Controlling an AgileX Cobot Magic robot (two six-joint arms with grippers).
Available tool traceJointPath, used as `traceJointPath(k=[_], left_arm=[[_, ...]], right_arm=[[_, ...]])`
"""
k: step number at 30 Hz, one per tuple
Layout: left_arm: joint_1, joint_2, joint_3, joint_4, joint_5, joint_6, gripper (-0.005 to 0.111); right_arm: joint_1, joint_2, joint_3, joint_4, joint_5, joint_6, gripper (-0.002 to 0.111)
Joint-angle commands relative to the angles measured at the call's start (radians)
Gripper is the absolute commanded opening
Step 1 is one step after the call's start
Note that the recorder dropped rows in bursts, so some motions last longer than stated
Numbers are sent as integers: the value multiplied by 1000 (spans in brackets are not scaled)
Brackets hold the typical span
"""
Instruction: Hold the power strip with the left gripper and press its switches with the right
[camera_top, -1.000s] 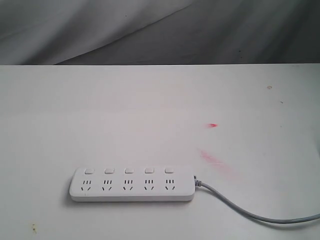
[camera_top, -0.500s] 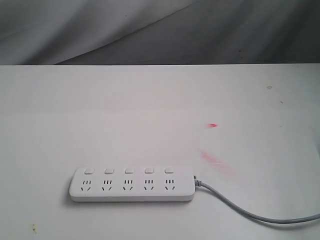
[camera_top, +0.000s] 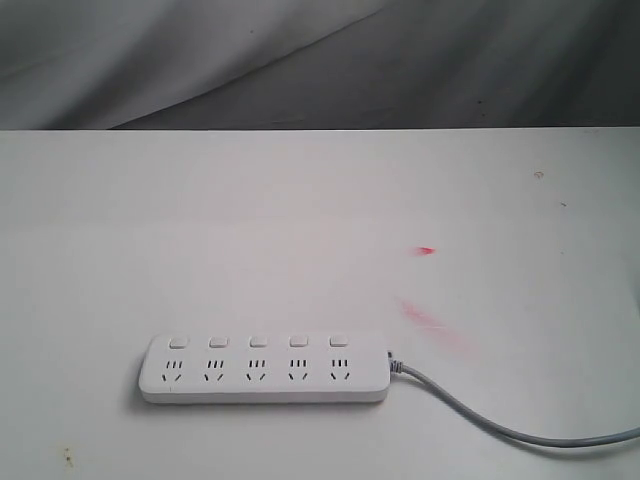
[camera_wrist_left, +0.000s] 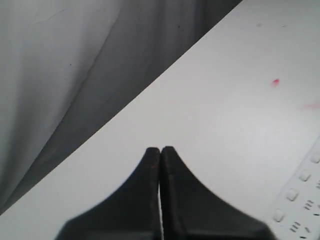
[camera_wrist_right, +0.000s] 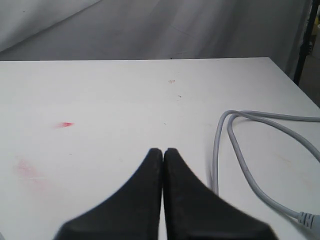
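Approaching the power strip (camera_top: 263, 370) is judged to be the step in hand; neither holding nor pressing has begun.

**Tool state**
- Left gripper (camera_wrist_left: 160, 150): fingers pressed together, nothing between them.
- Right gripper (camera_wrist_right: 163, 150): fingers pressed together, nothing between them.
- Neither gripper appears in the exterior view, so both are judged to be well clear of the work area.

**Position of the work**
- The strip lies flat on the white table (camera_top: 300, 200), sockets and switches (camera_top: 258, 342) facing up. Nothing touches it.
- Relative to the left gripper, one end of the strip lies near the fingers and off to one side, not in line with the fingertips.
- Relative to the right gripper, only the grey cord (camera_wrist_right: 235, 150) shows. It runs off to one side of the fingers, apart from them. The strip body is out of that camera's sight.
- A small red mark (camera_wrist_right: 65, 124) lies on the table ahead of the right gripper, on the side away from the cord.

**Next move (judgement)**
1. Part the left fingers wide enough to span the strip's narrow width.
2. Bring the left gripper over one end of the strip, clear of the switch row, lower it and close.
3. Keep the right fingers together as a single pressing tip and bring it above the switch row.
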Motion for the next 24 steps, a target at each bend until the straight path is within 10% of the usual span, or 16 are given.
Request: traceJointPath(k=[1, 13, 24], left_arm=[[84, 114, 16, -28, 16, 104, 1], [-10, 280, 16, 197, 16, 128, 1], [-47, 417, 16, 68, 16, 343, 1]], right_arm=[[-10, -6, 4, 4, -7, 1, 0], [-10, -6, 4, 4, -7, 1, 0], [-10, -6, 4, 4, -7, 1, 0]])
